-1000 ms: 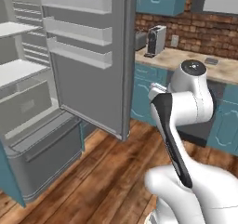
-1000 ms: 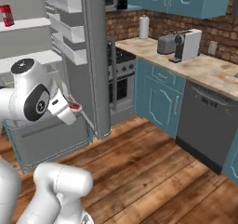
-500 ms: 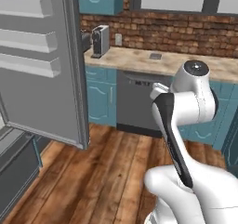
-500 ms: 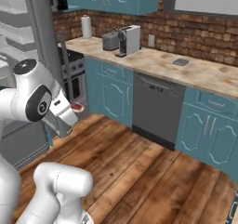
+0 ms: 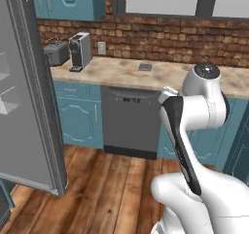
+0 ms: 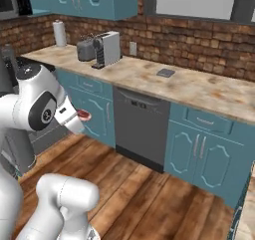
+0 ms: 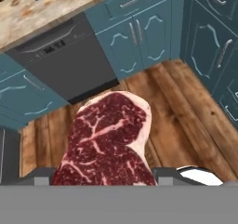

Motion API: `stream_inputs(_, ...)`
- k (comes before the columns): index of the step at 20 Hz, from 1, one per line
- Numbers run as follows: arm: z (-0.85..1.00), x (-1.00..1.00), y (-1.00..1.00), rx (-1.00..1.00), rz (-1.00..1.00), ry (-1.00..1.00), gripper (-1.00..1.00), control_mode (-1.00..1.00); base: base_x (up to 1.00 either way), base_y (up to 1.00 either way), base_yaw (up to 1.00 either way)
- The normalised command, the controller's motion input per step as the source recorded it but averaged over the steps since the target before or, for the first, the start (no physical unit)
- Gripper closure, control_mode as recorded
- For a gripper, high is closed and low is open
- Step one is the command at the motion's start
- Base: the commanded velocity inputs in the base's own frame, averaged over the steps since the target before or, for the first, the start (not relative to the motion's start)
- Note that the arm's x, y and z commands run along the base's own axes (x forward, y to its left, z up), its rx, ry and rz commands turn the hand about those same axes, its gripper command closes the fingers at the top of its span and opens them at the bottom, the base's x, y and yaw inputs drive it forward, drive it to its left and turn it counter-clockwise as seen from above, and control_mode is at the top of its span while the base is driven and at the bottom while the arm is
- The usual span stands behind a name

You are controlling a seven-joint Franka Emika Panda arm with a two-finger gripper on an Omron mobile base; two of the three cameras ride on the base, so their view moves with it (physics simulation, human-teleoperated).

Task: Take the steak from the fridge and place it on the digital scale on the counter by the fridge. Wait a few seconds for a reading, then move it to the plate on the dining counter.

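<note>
The hand (image 7: pixel 104 174) grasps the steak (image 7: pixel 109 141), carried above the wooden floor (image 7: pixel 181 121). The digital scale (image 5: pixel 145 67) lies on the counter (image 5: pixel 121 73) at twelve o'clock, well apart.

Raw, marbled steak (image 7: pixel 109 144) glistens red with pale fat streaks at the tool (image 7: pixel 108 175); below it, warm wood-plank floor (image 7: pixel 172 121); ahead, a matt dark dishwasher panel (image 7: pixel 65 62), smooth teal cabinet fronts (image 7: pixel 135 32), a mottled beige stone counter (image 7: pixel 51 7) and a rough brick wall (image 5: pixel 160 34).
</note>
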Motion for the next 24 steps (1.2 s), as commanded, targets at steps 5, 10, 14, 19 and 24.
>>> stream_inputs(5, 0.0, 0.0, 0.0, 0.0, 0.0, 0.0, 1.0, 1.0, 1.0, -0.12, -0.13)
stream_inputs(10, 0.0, 0.0, 0.0, 0.0, 0.0, 0.0, 1.0, 1.0, 1.0, 0.0, -0.15)
stream_inputs(14, 0.0, 0.0, 0.0, 0.0, 0.0, 0.0, 1.0, 1.0, 1.0, 0.04, -0.16)
stream_inputs(19, 0.0, 0.0, 0.0, 0.0, 0.0, 0.0, 1.0, 1.0, 1.0, 0.29, -0.16)
stream_inputs(24, 0.0, 0.0, 0.0, 0.0, 0.0, 0.0, 1.0, 1.0, 0.96, 0.68, -0.18)
